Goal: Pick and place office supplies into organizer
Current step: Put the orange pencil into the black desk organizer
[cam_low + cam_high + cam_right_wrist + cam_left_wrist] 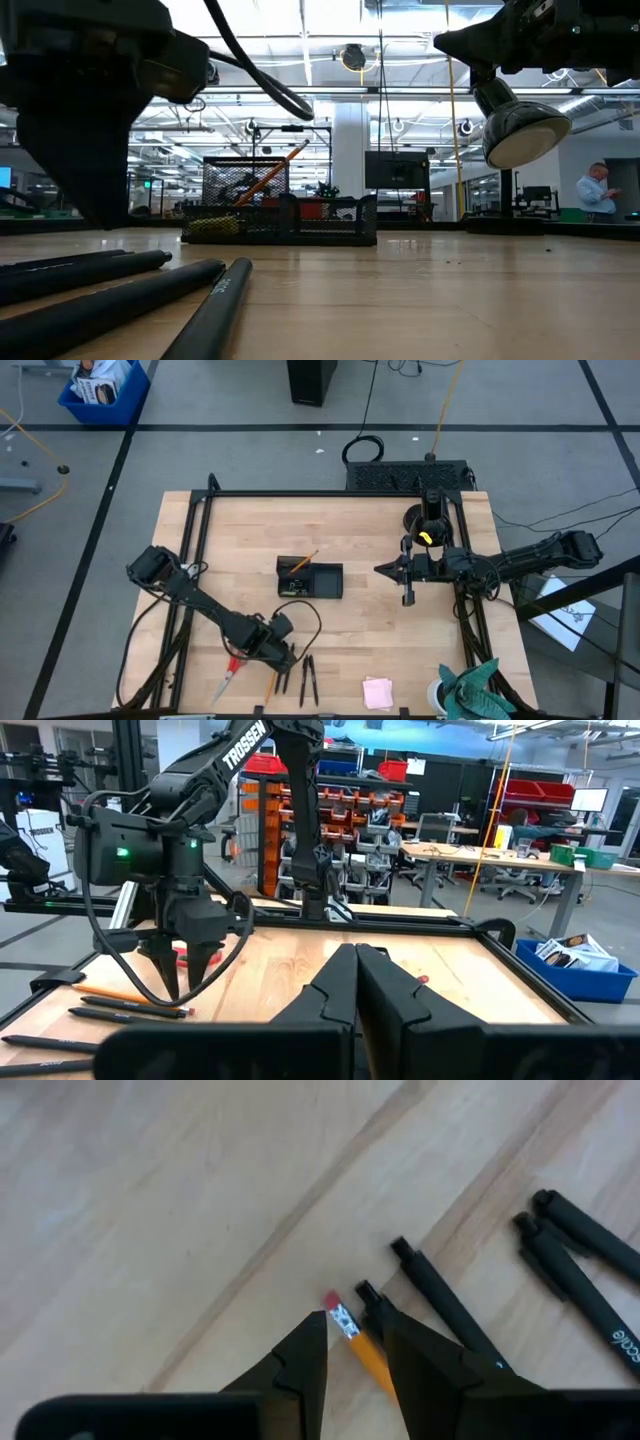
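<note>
My left gripper (pixel 350 1325) points down near the table's near edge, open, with one finger on each side of the eraser end of an orange pencil (pixel 371 1362) that lies flat on the wood. I cannot see either finger touching it. Black pens (pixel 440 1295) lie just beside the pencil, and red-handled scissors (pixel 230 676) lie to the left. The black organizer (pixel 311 579) stands mid-table with an orange pencil (pixel 301 560) leaning out of it. My right gripper (pixel 355 960) hangs shut in the air to the right of the organizer.
A pink sticky-note pad (pixel 377 692) lies near the front edge, right of the pens. A teal-leaved plant in a white pot sits at the front right corner. A round black stand base (pixel 424 518) is at the back right. Bare wood surrounds the organizer.
</note>
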You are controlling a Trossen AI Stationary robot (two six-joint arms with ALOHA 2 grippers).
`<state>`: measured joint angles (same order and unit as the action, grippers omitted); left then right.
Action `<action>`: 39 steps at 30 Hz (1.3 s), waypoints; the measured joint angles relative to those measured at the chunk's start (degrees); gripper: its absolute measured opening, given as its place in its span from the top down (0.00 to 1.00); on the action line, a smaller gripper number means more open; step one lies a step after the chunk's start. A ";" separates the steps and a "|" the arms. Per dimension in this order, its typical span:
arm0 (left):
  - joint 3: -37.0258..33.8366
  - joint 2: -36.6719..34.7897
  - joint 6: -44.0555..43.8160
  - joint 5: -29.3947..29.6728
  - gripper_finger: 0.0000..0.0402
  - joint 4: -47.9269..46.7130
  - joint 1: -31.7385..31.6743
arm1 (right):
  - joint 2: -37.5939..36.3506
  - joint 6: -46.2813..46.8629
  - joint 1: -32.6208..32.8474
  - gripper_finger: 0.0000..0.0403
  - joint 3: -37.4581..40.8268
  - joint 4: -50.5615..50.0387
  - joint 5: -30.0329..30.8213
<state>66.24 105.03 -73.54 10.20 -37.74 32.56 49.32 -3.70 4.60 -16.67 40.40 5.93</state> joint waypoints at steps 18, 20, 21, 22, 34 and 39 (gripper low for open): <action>0.08 3.37 -5.21 -2.58 0.73 1.50 2.72 | -0.02 0.04 0.02 1.00 0.01 -0.10 0.02; 0.22 4.07 -5.25 -3.04 0.73 2.05 2.62 | -0.02 0.04 0.02 1.00 0.01 -0.17 0.01; 0.30 4.23 -5.24 -3.06 0.73 2.31 2.58 | -0.02 0.04 0.02 1.00 0.02 -0.37 0.02; 0.31 4.26 -5.22 -3.18 0.73 2.20 2.56 | 0.00 0.05 0.02 1.00 0.01 -0.35 0.01; 0.24 4.37 -5.91 -5.28 0.73 -4.29 2.99 | 0.00 0.04 0.02 1.00 0.02 -0.36 0.02; 0.09 5.07 -2.99 -4.67 0.83 -4.19 2.99 | 0.00 0.04 0.02 1.00 0.02 -0.37 0.00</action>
<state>66.32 110.10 -76.53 5.54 -41.93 35.55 49.32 -3.66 4.62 -16.64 40.03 5.93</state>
